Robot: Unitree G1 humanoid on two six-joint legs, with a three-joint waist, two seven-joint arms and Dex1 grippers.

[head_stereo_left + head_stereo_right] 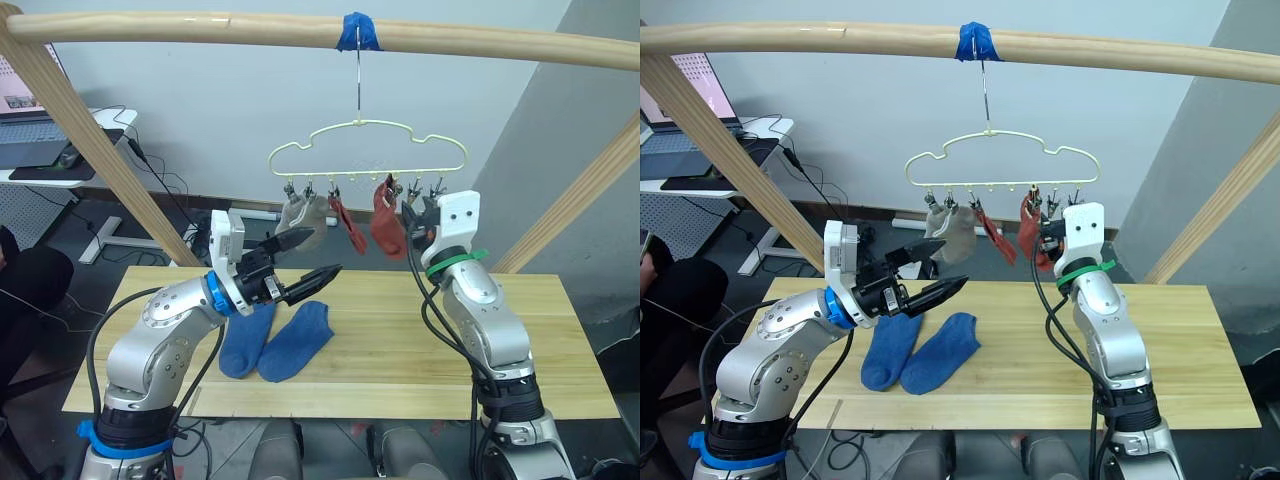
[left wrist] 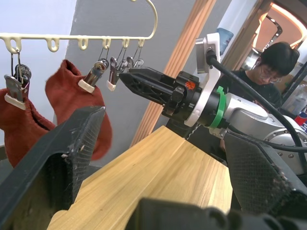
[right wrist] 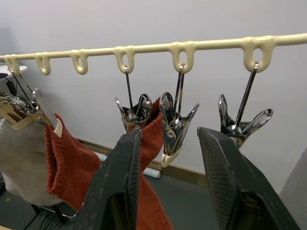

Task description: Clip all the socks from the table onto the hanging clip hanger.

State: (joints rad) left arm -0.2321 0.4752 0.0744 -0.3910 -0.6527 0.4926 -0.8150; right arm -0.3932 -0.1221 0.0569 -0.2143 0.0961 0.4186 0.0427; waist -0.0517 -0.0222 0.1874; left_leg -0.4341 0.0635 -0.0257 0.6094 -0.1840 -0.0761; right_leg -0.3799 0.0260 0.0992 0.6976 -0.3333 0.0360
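Both eye views look forward and down from the head over the counter toward the clip hanger, sharing nearly the same scene. The left wrist view faces across the counter toward the right gripper. The right wrist view sits close under the hanger's clips, facing the wall.

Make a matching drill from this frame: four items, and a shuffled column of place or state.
Items:
1. blue socks
2. rust red socks
3. left pincer
4. right pincer

Place or state:
A. open, empty, above the table
B. clipped on the clip hanger
C. lying flat on the table
D. raised at the free clips on the hanger

Pairs: 1-C, 2-B, 3-A, 4-D
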